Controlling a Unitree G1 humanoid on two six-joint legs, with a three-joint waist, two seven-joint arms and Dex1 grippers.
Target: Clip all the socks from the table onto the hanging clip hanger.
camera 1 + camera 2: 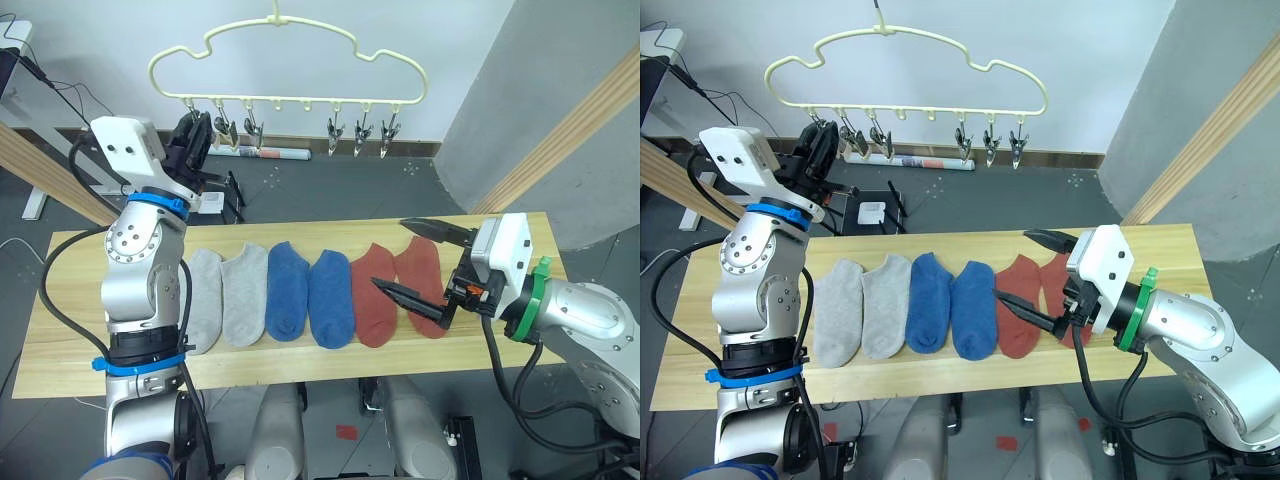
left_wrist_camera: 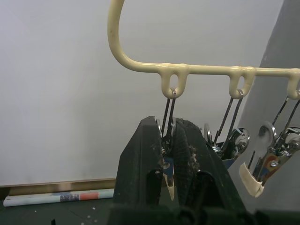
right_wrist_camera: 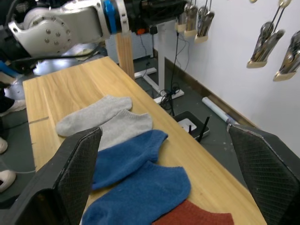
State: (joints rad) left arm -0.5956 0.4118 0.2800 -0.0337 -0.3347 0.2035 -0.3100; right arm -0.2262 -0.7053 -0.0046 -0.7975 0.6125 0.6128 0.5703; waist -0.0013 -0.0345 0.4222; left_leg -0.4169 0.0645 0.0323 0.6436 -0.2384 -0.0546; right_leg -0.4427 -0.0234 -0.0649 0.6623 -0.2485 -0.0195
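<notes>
Six socks lie in a row on the wooden table (image 1: 80, 330): two grey (image 1: 205, 300) (image 1: 244, 295), two blue (image 1: 287, 290) (image 1: 331, 298), two red (image 1: 373, 297) (image 1: 424, 268). Above and behind hangs the pale yellow clip hanger (image 1: 290, 60) with grey metal clips (image 1: 333, 137). My left gripper (image 1: 196, 140) is raised to the hanger's leftmost clip (image 2: 169, 110) and is shut on it. High above the two red socks my right gripper (image 1: 388, 253) hovers open, holding nothing. The right wrist view looks along the row over a blue sock (image 3: 140, 192).
Slanted wooden poles of a big frame stand at left (image 1: 50, 180) and right (image 1: 570, 130). A white desk (image 1: 15, 40) sits at the far left. On the floor behind the table lie a rolled paper (image 1: 290, 153) and a small black stand (image 1: 228, 195).
</notes>
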